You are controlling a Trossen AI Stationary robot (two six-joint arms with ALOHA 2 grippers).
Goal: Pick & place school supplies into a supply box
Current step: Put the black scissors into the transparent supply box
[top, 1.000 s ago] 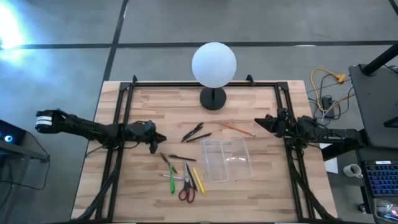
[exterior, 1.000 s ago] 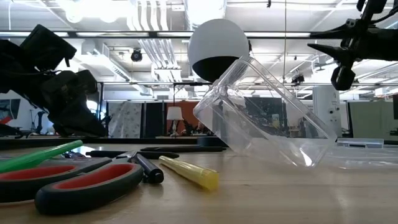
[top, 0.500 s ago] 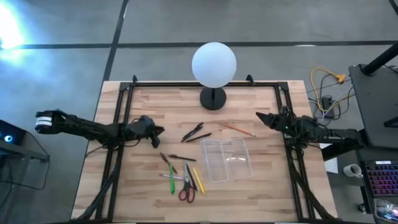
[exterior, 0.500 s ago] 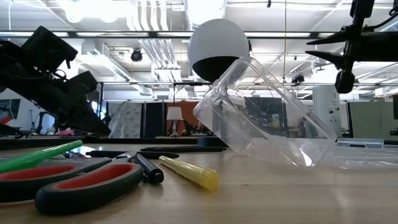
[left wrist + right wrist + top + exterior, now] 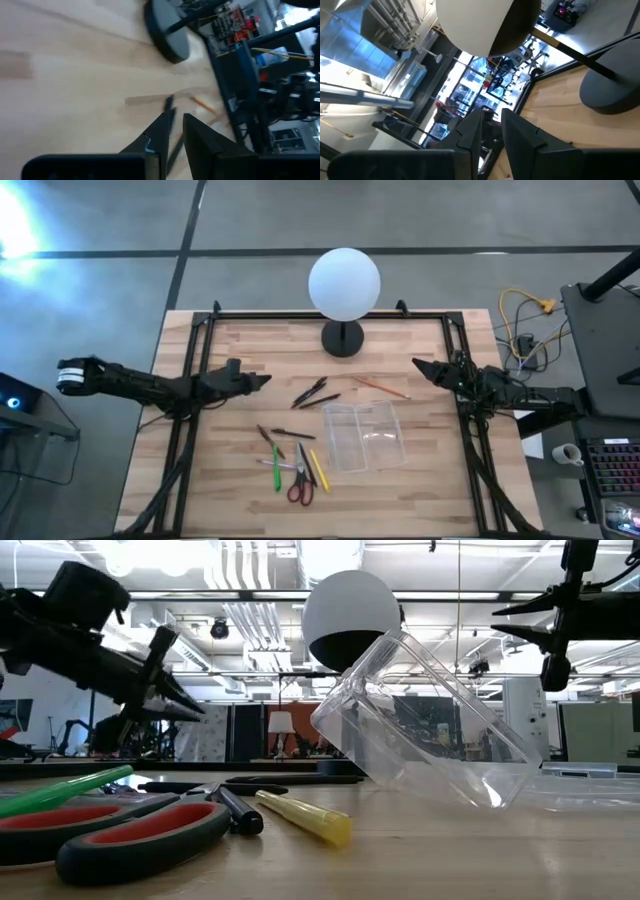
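Observation:
The supplies lie on the wooden table: red-handled scissors (image 5: 299, 483) (image 5: 120, 830), a green pen (image 5: 277, 470), a yellow pen (image 5: 319, 470) (image 5: 305, 817), dark pens (image 5: 310, 392) and an orange pencil (image 5: 380, 387). The clear supply box (image 5: 365, 436) (image 5: 430, 725) lies open right of them, one half tilted up. My left gripper (image 5: 262, 380) (image 5: 174, 117) hovers level over the table's left part, left of the dark pens, open by a narrow gap. My right gripper (image 5: 417, 365) (image 5: 490, 114) hovers level near the right edge beside the orange pencil, also narrowly open.
A white globe lamp (image 5: 344, 284) on a black stand (image 5: 343, 338) is at the far edge's middle. Black frame rails (image 5: 196, 370) run along the table's sides. Bare wood lies near the near edge, right of the box.
My left gripper has risen and moved toward the far edge, tipping from pointing down at the table to lying level, pointing toward the table's right. My right gripper has shifted slightly toward the far edge. The supplies and the box have not moved.

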